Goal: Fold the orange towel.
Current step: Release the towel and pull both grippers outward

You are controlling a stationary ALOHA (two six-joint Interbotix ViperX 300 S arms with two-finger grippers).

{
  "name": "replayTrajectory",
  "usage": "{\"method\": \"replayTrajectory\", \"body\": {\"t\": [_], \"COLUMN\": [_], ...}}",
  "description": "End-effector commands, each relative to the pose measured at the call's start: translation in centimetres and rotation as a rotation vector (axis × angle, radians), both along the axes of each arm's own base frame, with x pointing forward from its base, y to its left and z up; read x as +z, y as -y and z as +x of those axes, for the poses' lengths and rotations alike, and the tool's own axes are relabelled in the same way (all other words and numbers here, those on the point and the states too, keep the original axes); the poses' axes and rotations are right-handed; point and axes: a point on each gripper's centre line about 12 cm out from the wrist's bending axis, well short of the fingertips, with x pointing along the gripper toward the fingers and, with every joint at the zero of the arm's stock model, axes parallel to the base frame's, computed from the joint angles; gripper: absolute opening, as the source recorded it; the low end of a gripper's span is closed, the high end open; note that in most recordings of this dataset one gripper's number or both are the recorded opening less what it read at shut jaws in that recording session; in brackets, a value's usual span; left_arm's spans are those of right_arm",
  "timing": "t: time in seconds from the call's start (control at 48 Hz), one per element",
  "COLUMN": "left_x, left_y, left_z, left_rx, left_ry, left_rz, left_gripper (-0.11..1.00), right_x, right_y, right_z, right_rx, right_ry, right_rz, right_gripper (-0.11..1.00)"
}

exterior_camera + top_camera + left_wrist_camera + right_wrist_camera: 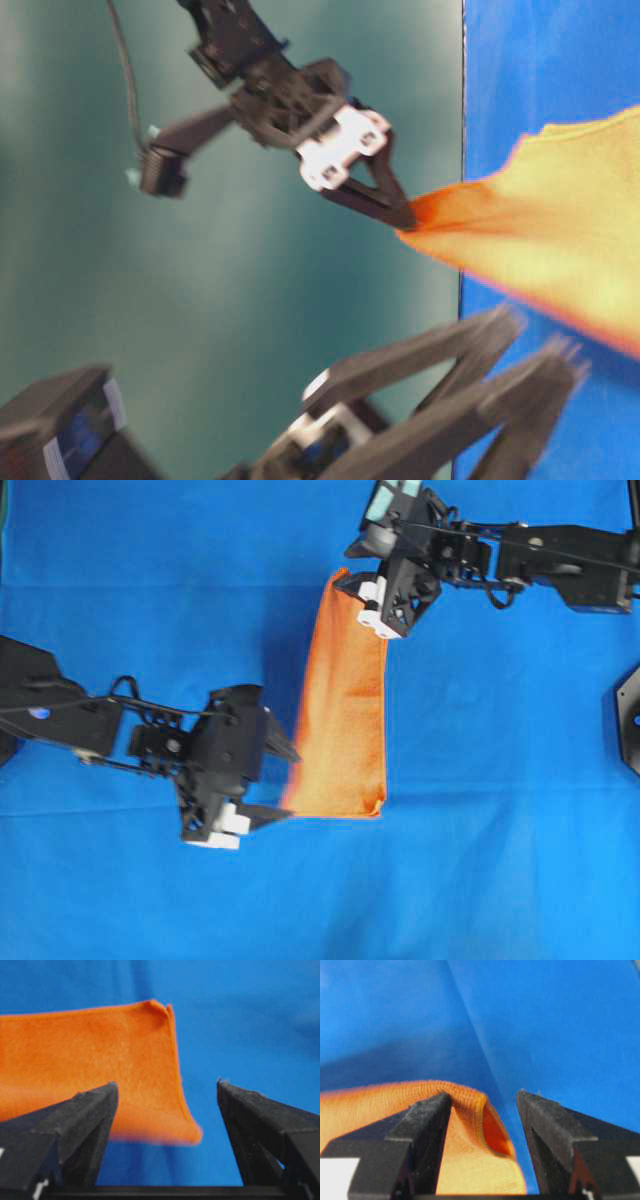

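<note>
My left gripper (278,783) and right gripper (366,602), both spread, flank the folded orange towel (345,715) on the blue cloth (150,600).

The orange towel (343,708) lies folded into a long narrow strip on the blue surface, running from 12 to 6 o'clock, its upper end tapering and slightly raised.

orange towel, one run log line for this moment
orange towel: folded strip, partly raised off blue cloth | left gripper: open, at near corner | right gripper: open, at far corner
</note>
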Motion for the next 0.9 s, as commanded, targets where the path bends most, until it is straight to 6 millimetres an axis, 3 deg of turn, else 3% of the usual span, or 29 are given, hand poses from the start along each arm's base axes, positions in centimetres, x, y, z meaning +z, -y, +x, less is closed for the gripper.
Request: {"method": "replayTrajectory", "body": {"t": [0.0, 0.292, 0.584, 0.876], "left_x": [2.4, 6.1, 7.0, 5.7], "left_y": [-0.4, -1.5, -3.5, -5.3], "left_z": [-0.8, -4.7, -9.2, -11.2], "left_rx": [0.002, 0.013, 0.058, 0.102], "left_ry": [0.051, 0.149, 0.264, 0.344], "left_rz": [-0.005, -0.021, -0.031, -0.008], "left_gripper": [0.74, 0.74, 0.74, 0.74], "right_x": [3.4, 6.0, 6.1, 4.9], "right_y": [-0.8, -3.7, -8.4, -10.9], "right_z": [-0.8, -4.6, -7.6, -8.2], "right_rx": [0.016, 0.054, 0.157, 0.224], "right_ry": [0.081, 0.156, 0.194, 0.196], "right_rz": [-0.032, -0.046, -0.015, 0.030], "right_gripper": [0.58, 0.58, 0.58, 0.58]}}
